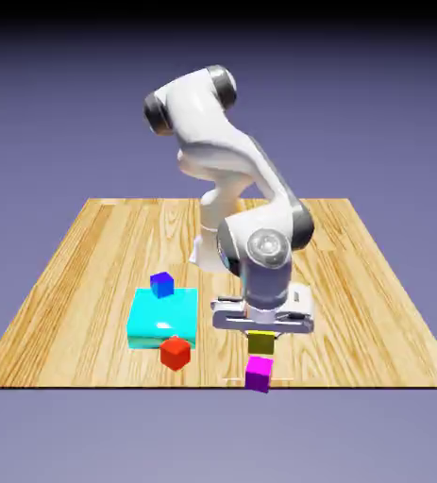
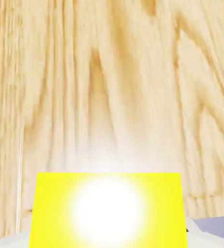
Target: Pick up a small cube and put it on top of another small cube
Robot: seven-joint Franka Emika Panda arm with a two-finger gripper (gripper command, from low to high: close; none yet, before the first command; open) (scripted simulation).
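I see my gripper (image 1: 261, 341) clamped on the yellow cube (image 1: 261, 343), held just above the purple cube (image 1: 258, 374) near the table's (image 1: 90, 255) front edge

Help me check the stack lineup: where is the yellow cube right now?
In the exterior view the yellow cube sits in the gripper, directly above the magenta cube near the table's front edge, right of the red cube.

— Are any words, labels or numbers showing anywhere?
— None; nothing readable is appearing in either view. The cubes and the arm are all showing plain, unmarked faces.
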